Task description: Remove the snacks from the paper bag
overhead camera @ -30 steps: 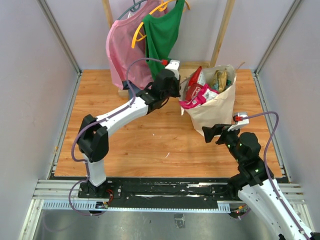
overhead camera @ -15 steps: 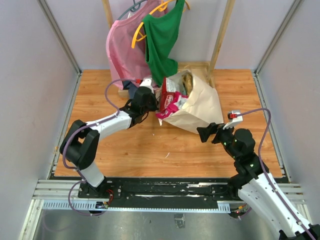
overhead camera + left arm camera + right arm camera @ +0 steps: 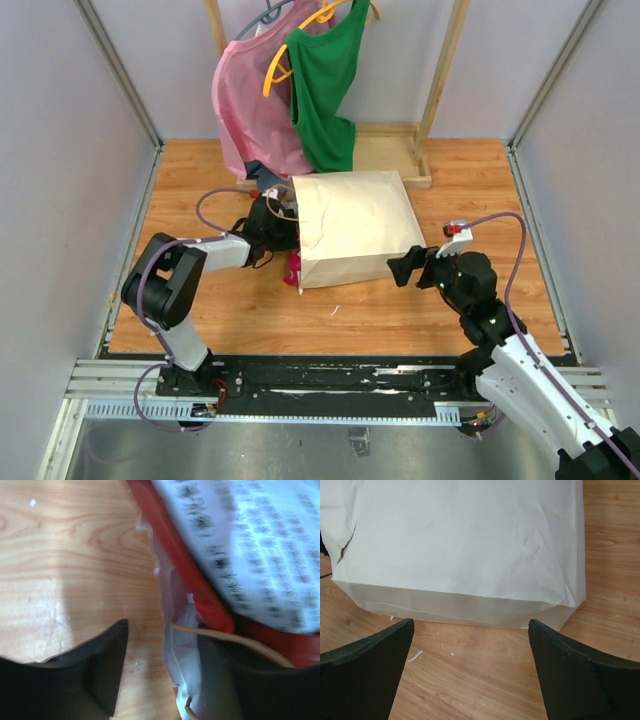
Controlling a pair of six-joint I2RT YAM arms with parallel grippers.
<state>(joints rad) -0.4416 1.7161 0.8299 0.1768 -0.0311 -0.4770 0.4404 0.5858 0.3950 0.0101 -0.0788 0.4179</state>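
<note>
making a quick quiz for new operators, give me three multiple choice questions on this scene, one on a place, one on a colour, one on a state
1. Where is the right tool?
A. at the closed bottom end of the paper bag
B. inside the bag's mouth
C. up among the hangers

2. What colour hangs directly beside the pink garment?
A. blue
B. green
C. yellow

3. How is the paper bag placed?
A. standing upright
B. hanging from the rack
C. lying on its side

Answers:
1 A, its wrist view looks at the bag's long side, with the bottom end at the right and its fingers open on either side.
2 B, the green garment hangs just right of the pink one.
3 C, the bag's broad face lies flat on the table.
</note>
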